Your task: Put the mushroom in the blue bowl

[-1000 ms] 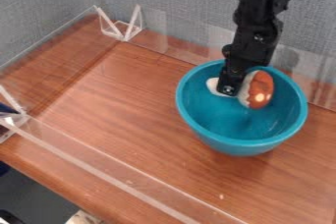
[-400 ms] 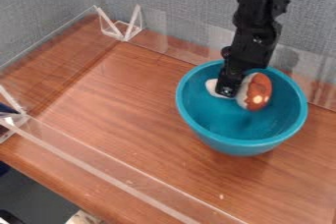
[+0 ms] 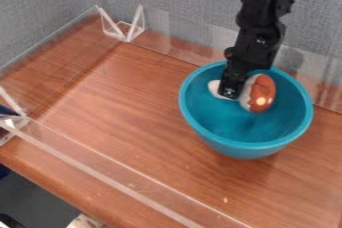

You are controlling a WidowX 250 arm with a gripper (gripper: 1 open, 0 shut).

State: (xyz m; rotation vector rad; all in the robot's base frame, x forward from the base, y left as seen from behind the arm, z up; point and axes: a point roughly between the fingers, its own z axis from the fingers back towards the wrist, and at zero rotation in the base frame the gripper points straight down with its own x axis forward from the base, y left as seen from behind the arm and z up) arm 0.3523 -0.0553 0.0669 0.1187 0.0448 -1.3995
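Down inside bowl (image 3: 214,122) on desk (image 3: 107,102): gripper (image 3: 237,88) pointing straight down, clamped on mushroom (image 3: 263,92), cream stem between the jaws, orange cap sideways, toward bowl's far right wall.

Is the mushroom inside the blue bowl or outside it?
Inside: the mushroom sits within the rim of the bowl, beside the lowered gripper.
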